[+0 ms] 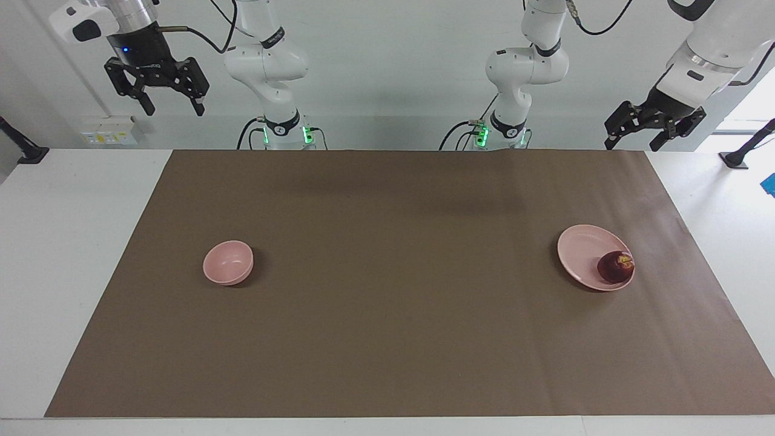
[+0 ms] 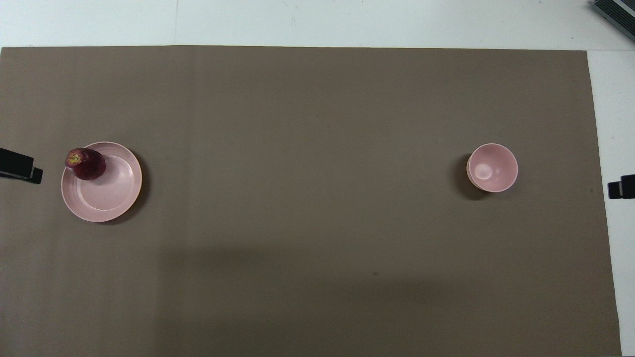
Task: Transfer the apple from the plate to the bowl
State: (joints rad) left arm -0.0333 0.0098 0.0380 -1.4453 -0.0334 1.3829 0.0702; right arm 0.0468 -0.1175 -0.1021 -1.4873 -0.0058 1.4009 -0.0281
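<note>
The dark red apple (image 1: 616,267) (image 2: 85,164) lies on the pale pink plate (image 1: 581,251) (image 2: 109,191), against the rim, toward the left arm's end of the table. The small, pale pink bowl (image 1: 228,262) (image 2: 492,167) stands empty toward the right arm's end. My left gripper (image 1: 631,145) hangs open and empty in the air over the mat's edge at the left arm's end, well apart from the plate. High over the table's edge at the right arm's end, my right gripper (image 1: 174,111) is open and empty too. In the overhead view only one fingertip (image 2: 20,166) of the left shows.
A brown mat (image 1: 387,315) covers most of the white table (image 1: 72,254). The two arm bases (image 1: 284,130) (image 1: 505,130) stand at the mat's edge nearest the robots. A dark object (image 2: 615,12) lies at the table's corner farthest from the robots.
</note>
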